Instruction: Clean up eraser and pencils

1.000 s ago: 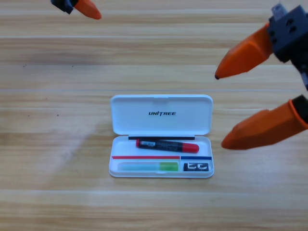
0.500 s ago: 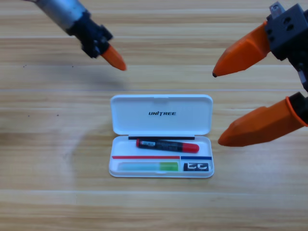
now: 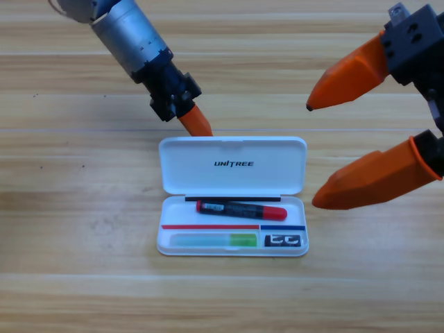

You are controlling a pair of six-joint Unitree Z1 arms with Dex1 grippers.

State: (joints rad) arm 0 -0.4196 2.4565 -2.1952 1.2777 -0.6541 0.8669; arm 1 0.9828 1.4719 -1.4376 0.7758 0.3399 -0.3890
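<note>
White case (image 3: 232, 165) holding two pencils (image 3: 241, 209), one eraser (image 3: 285, 241), left tool (image 3: 202, 127) at lid

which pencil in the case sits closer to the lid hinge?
The black pencil with red ends, lying slightly tilted just below the open lid. The pale green pencil lies in the front row, left of the eraser.

Wood table (image 3: 69, 277); open white case (image 3: 232, 166) at ctr.

Left gripper (image 3: 197, 123) at case lid (image 3: 233, 164)
</note>
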